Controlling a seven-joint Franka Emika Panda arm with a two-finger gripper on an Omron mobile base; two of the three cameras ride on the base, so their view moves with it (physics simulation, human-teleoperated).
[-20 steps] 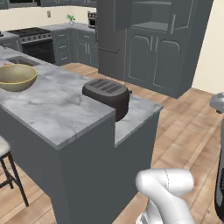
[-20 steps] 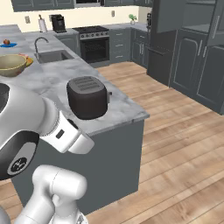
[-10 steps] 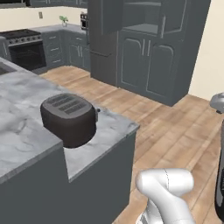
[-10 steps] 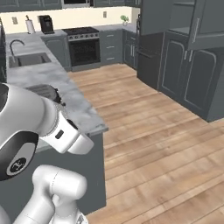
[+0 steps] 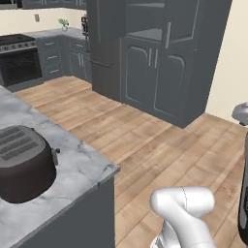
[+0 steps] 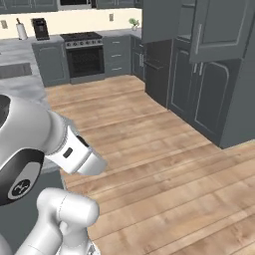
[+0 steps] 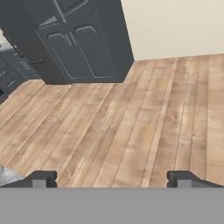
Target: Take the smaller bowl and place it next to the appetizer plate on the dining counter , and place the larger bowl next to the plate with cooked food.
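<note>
Currently the end effector (image 7: 112, 179) stands with its jaws spread wide and nothing between them; its two dark fingertips (image 7: 41, 179) frame bare wooden floor (image 7: 131, 122), with dark grey cabinets (image 7: 78, 43) beyond and above them in the hand view.

Neither bowl and neither plate can be located in these views, so their position, orientation and long axis cannot be stated. Both bowls are described as round, so no long axis should matter for the grasp; rim direction must be confirmed on sight.

The one task item visible is the dining counter (image 5: 82, 169): its marbled corner lies behind and to the left of the end effector, well apart from it, carrying a dark toaster (image 5: 24, 162) near the edge. An oven range (image 6: 84, 57) stands against the far wall.

Step in hand, as judged: travel of the base, not a grasp. Recommended procedure:
- Hold the arm tucked and the jaws apart during travel.
- Keep clearance from the counter corner and the toaster while turning.
- Stop only when a bowl sits squarely ahead of the fingertips.
- Identify the smaller bowl by comparison with the other before descending.
- Approach from above, one finger inside the rim, one outside.
</note>
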